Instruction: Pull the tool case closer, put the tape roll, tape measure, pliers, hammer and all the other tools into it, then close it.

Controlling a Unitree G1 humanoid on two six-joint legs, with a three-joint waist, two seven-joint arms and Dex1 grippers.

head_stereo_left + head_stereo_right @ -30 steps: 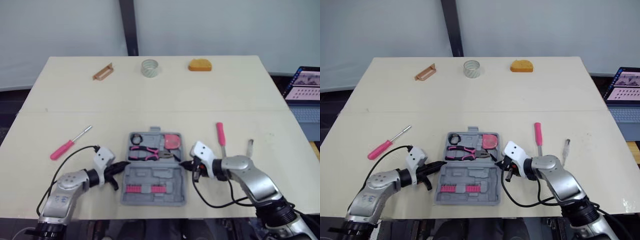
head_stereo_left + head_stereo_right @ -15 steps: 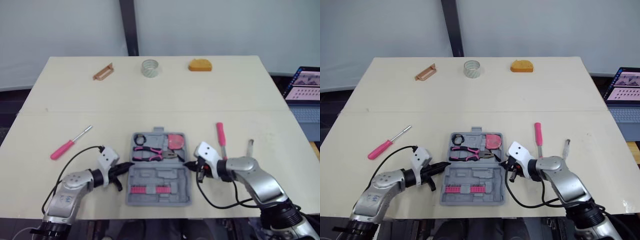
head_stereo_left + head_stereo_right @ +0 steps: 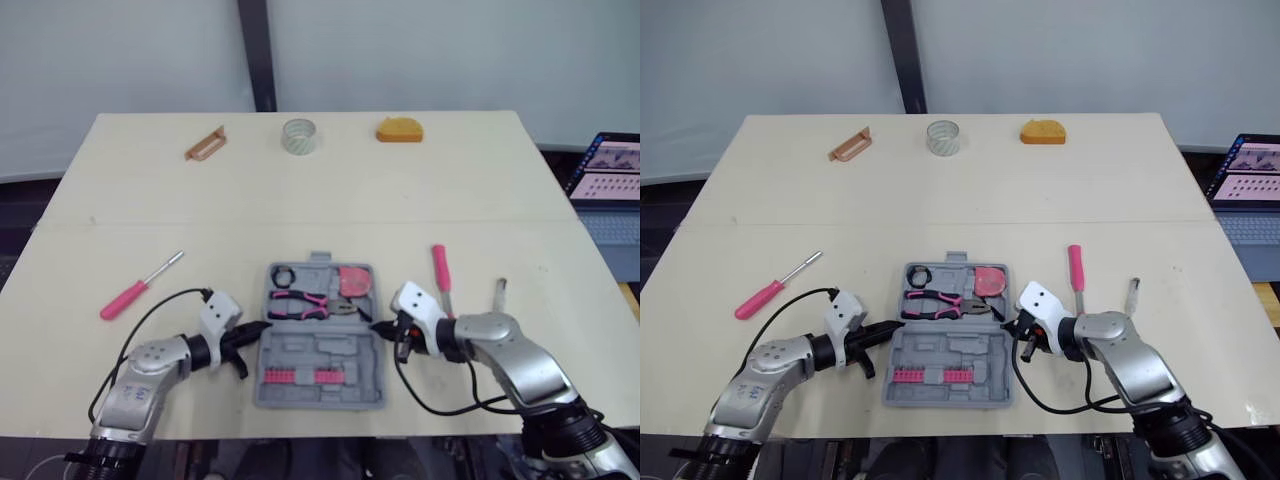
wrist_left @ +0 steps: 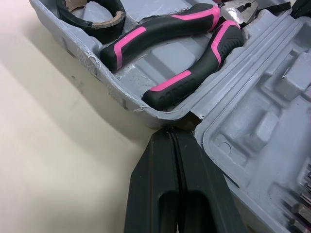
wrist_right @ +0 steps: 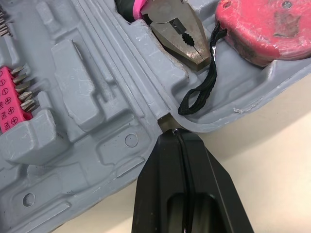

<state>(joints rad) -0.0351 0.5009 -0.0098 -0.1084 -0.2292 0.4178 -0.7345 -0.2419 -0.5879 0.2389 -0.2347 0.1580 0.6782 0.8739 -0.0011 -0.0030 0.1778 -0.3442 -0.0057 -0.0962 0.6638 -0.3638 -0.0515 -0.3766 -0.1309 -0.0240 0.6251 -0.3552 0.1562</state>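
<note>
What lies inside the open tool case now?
In the tool case, far half: black tape roll, pliers, red tape measure. Near half: two pink bit strips. Anything beneath them is covered.

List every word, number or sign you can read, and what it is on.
"PH", then a blurred character, on a pink bit holder in the tool case, beside round screw-head signs.
On the laptop screen: text too small to read.

One screwdriver (image 3: 128, 296) (image 3: 440, 267), one tool case (image 3: 305, 349)
</note>
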